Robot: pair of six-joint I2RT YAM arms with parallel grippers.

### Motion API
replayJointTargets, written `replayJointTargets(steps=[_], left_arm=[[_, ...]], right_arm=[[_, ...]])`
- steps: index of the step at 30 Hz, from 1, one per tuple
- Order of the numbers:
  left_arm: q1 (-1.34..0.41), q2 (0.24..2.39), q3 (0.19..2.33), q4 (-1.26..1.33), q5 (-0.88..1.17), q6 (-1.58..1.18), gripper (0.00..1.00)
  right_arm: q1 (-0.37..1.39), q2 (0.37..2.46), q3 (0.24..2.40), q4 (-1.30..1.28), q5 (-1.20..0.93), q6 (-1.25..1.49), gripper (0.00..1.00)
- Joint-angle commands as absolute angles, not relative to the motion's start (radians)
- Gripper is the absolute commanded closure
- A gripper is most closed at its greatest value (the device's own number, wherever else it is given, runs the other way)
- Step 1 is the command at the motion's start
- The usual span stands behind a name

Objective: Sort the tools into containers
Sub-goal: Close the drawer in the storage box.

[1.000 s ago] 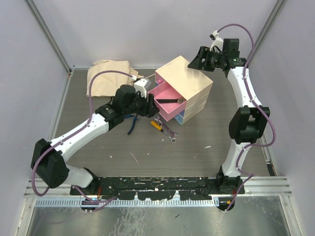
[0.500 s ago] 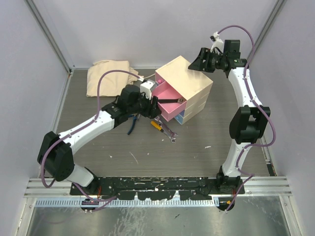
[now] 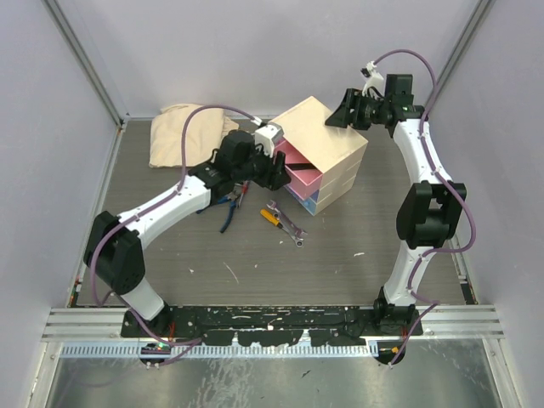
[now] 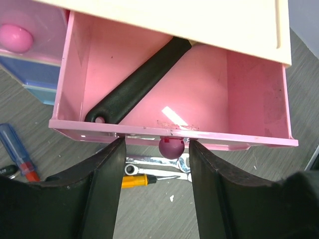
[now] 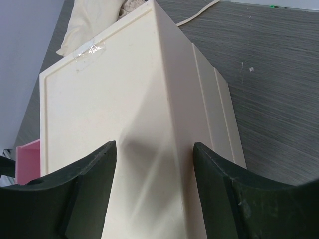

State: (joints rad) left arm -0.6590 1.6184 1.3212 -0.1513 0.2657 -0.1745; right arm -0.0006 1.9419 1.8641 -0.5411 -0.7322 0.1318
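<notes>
The pink drawer has slid further into the chest, with the black-handled adjustable wrench lying diagonally inside. The left gripper has its jaws apart astride the drawer's knob. The right gripper, jaws apart, straddles the chest's top edge.

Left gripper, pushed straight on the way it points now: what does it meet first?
Most likely the pink knob on the pink drawer, which sits ahead of the left gripper between its open fingers; depth unclear.
</notes>
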Motion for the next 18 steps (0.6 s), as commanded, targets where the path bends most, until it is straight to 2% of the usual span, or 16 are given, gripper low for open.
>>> replayJointTargets(steps=[1,9,18], left_arm=[[-0.653,1.658,1.420,-0.023,0.249,-0.179,0.45],[-0.653,1.793,1.552,-0.015,0.250,-0.221,0.44],[-0.653,1.883,1.676,-0.021,0.247,-0.261,0.37]], right_arm=[[0.060,1.900,1.842,-0.598,-0.799,0.143,0.33],[0.092,1.898,1.834,-0.598,-0.782,0.150,0.34],[0.110,1.877,1.811,-0.598,-0.767,0.148,0.34]])
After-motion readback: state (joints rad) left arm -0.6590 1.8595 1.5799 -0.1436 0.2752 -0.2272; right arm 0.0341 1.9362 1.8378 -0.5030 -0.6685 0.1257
